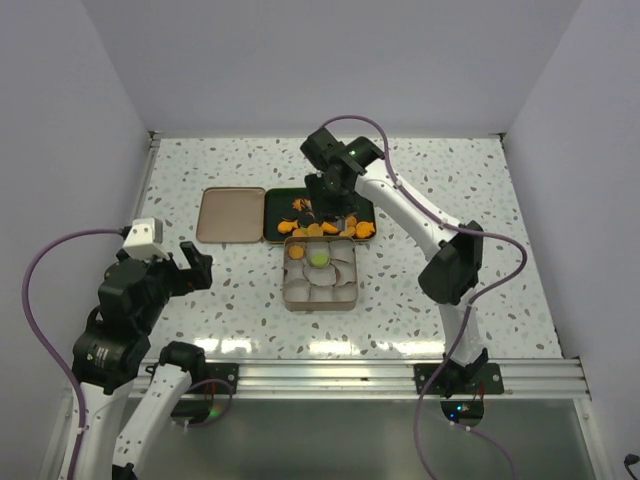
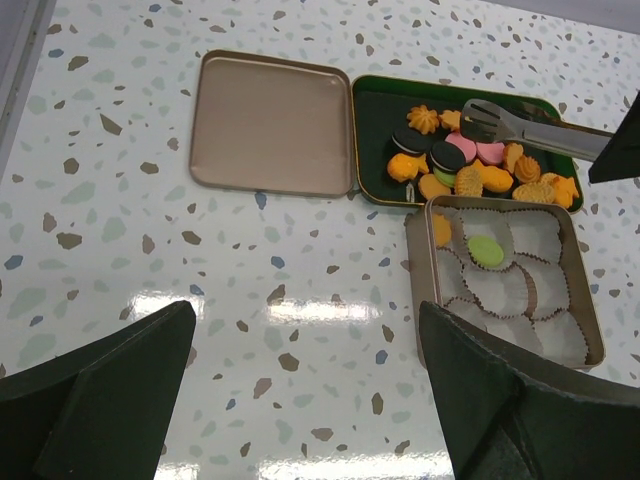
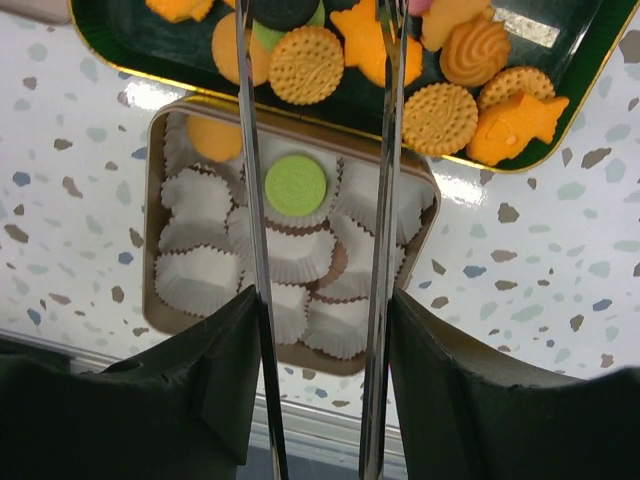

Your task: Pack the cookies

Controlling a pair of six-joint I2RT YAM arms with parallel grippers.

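Note:
The cookies [image 1: 330, 225] lie in a dark green tray [image 1: 270, 215], mostly orange with a few pink, green and dark ones; they also show in the left wrist view [image 2: 470, 170] and the right wrist view [image 3: 440, 115]. A tan tin [image 1: 290, 290] of white paper cups holds one green cookie [image 3: 296, 185] and one orange cookie [image 3: 215, 138]. My right gripper [image 3: 325, 310] is shut on metal tongs [image 3: 385, 200], whose parted tips [image 2: 480, 120] hang over the tray's cookies. My left gripper [image 2: 305, 330] is open and empty above bare table at the left.
The tin's tan lid [image 2: 270, 120] lies open-side up to the left of the green tray [image 2: 370, 120]. The tan tin [image 2: 600, 340] stands just in front of the tray. White walls close the table's left, back and right sides.

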